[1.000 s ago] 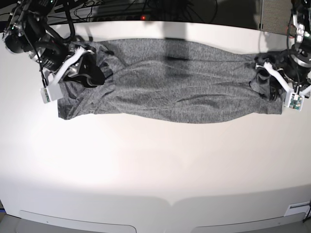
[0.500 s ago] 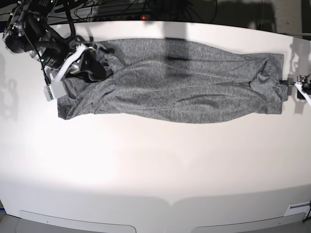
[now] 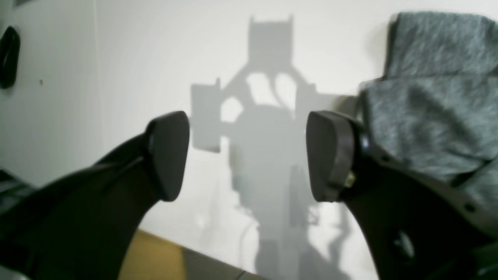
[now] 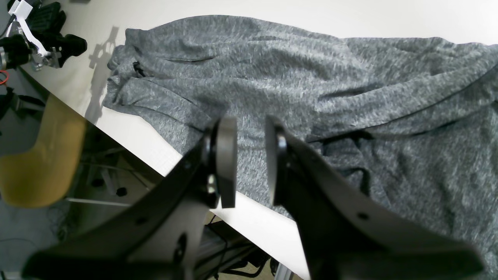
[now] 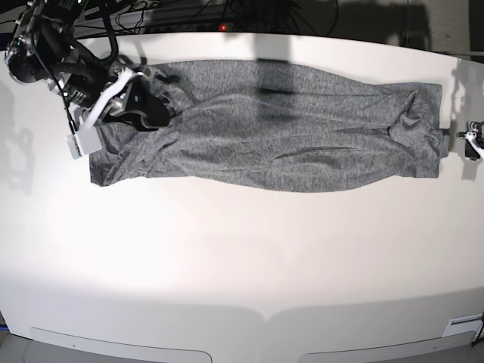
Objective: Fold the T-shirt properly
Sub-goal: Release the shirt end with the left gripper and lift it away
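A: T-shirt (image 5: 265, 125) — heather-grey knit, thin and soft, no print. Lies stretched in a long band across the white table (image 5: 242, 249), rumpled with shallow creases.

B: Start at the right gripper (image 4: 251, 155). State?

A: Jaws nearly together, a narrow slot between the flat dark pads, nothing caught in it. Black, smooth, hard-looking fingers (image 4: 227, 155) with rounded tips. Grey fabric lies directly under and beyond the tips; bunched folds and a dark seam line just off to one side. Further out, the cloth runs away from the gripper to its far end, where the hem is puckered.

B: And past that far end?

A: White table edge, then a mustard-yellow chair seat (image 4: 39, 155) below the rim. The other arm shows small in the corner of the right wrist view.

B: Left gripper (image 3: 249, 155)?

A: Jaws spread wide, empty. Oval matte pads (image 3: 169, 155), blurred. Between them only bare table and the gripper's own grey shadow (image 3: 268, 116). Shirt end sits beside one finger and beyond it, folded in soft stacked layers, fuzzy mottled texture. Cannot tell whether it touches the finger.

B: Base view agree?

A: Yes. Left gripper sits just off the shirt's end at the frame edge; right gripper over the opposite end, above the cloth.
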{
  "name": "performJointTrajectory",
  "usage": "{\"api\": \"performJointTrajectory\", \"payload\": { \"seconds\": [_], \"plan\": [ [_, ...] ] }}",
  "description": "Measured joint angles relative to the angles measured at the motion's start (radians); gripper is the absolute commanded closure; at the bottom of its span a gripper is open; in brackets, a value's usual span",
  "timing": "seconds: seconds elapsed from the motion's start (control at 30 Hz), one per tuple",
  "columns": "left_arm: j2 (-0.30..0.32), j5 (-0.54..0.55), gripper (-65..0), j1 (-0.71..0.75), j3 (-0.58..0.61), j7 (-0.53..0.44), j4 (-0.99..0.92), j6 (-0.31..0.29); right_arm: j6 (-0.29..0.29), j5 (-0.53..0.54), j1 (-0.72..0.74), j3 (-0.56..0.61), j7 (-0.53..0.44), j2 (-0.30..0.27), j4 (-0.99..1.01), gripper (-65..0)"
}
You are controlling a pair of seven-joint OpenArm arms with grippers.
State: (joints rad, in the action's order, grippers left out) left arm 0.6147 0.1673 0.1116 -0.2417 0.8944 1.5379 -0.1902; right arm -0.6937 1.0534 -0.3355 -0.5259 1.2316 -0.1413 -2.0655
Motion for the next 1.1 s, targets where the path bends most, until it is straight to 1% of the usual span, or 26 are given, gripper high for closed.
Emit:
{"api": "performJointTrajectory", "payload": {
  "seconds": [0.07, 0.1, 0.13, 0.17, 0.2, 0.23, 0.27, 0.37, 0.4, 0.47, 0.53, 0.6, 0.63, 0.7, 0.73, 0.77, 0.87, 0.9, 0.93, 0.97, 1.0, 1.1],
  "plan": [
    [0.0, -0.069, -45.2, -0.001, 0.0, -0.001, 0.0, 0.0, 0.0, 0.0, 0.0, 0.0, 0.0, 0.0, 0.0, -13.7],
    [0.0, -0.093, -45.2, -0.001, 0.0, -0.001, 0.0, 0.01, 0.0, 0.0, 0.0, 0.0, 0.0, 0.0, 0.0, -13.7],
    [0.001, -0.089, -45.1, -0.001, 0.0, 0.011, 0.0, 0.049, 0.0, 0.0, 0.0, 0.0, 0.0, 0.0, 0.0, -13.7],
    [0.001, -0.089, -45.1, -0.001, 0.0, 0.027, 0.0, 0.066, 0.0, 0.0, 0.0, 0.0, 0.0, 0.0, 0.0, -13.7],
    [0.001, -0.089, -45.1, -0.001, 0.0, 0.044, 0.0, 0.063, 0.0, 0.0, 0.0, 0.0, 0.0, 0.0, 0.0, -13.7],
    [0.001, -0.077, -45.1, -0.001, 0.0, 0.053, 0.0, 0.04, 0.0, 0.0, 0.0, 0.0, 0.0, 0.0, 0.0, -13.7],
    [0.002, -0.045, -45.1, -0.001, 0.0, 0.057, 0.0, -0.014, 0.0, 0.0, 0.0, 0.0, 0.0, 0.0, 0.0, -13.7],
    [0.002, 0.113, -45.0, -0.001, 0.001, 0.061, 0.0, -0.151, 0.0, 0.0, 0.0, 0.0, 0.001, 0.0, 0.0, -13.7],
    [0.0, 0.152, -45.0, -0.001, 0.001, 0.05, -0.001, -0.18, 0.0, 0.0, 0.0, 0.0, 0.002, 0.0, 0.0, -13.7],
    [0.001, 0.181, -45.0, -0.002, 0.001, 0.001, -0.013, -0.247, 0.0, 0.0, 0.0, 0.0, 0.02, 0.0, 0.0, -13.7],
    [0.006, 0.195, -45.0, -0.002, 0.001, -0.063, -0.058, -0.28, 0.0, 0.0, 0.0, 0.0, 0.048, 0.0, 0.0, -13.6],
    [0.014, 0.203, -45.0, -0.004, 0.001, -0.111, -0.13, -0.294, 0.0, 0.0, 0.0, 0.0, 0.077, 0.0, 0.0, -13.7],
    [0.018, 0.198, -45.0, -0.008, 0.001, -0.119, -0.167, -0.308, 0.0, 0.0, 0.0, 0.0, 0.087, 0.0, 0.0, -13.7],
    [0.029, 0.216, -45.0, -0.033, 0.001, -0.103, -0.253, -0.331, 0.0, 0.0, 0.0, 0.0, 0.087, 0.0, 0.0, -13.7],
    [0.037, 0.258, -45.0, -0.051, 0.001, -0.081, -0.295, -0.346, 0.0, 0.0, 0.0, 0.0, 0.087, 0.0, 0.0, -13.7],
    [0.049, 0.328, -44.8, -0.073, 0.001, -0.053, -0.338, -0.387, 0.0, 0.001, 0.0, 0.0, 0.087, 0.0, 0.0, -13.7],
    [0.087, 0.572, -44.8, -0.143, 0.001, 0.072, -0.45, -0.481, 0.0, 0.047, 0.0, 0.0, 0.087, 0.0, 0.0, -13.6],
    [0.1, 0.646, -44.8, -0.165, 0.0, 0.107, -0.481, -0.505, 0.0, 0.058, 0.001, 0.0, 0.086, 0.0, 0.0, -13.6],
    [0.111, 0.705, -44.8, -0.184, 0.0, 0.13, -0.507, -0.505, 0.0, 0.061, 0.001, 0.0, 0.087, 0.0, 0.0, -13.6],
    [0.121, 0.744, -44.8, -0.203, 0.0, 0.139, -0.534, -0.502, 0.0, 0.069, 0.0, 0.0, 0.087, 0.0, 0.0, -13.6],
    [0.128, 0.76, -44.8, -0.22, -0.001, 0.138, -0.558, -0.502, 0.0, 0.074, 0.0, 0.0, 0.087, 0.0, 0.0, -13.6],
    [0.136, 0.762, -44.8, -0.253, -0.001, 0.13, -0.63, -0.501, 0.0, 0.075, 0.0, 0.0, 0.087, 0.0, 0.0, -13.6]
  ]
}}
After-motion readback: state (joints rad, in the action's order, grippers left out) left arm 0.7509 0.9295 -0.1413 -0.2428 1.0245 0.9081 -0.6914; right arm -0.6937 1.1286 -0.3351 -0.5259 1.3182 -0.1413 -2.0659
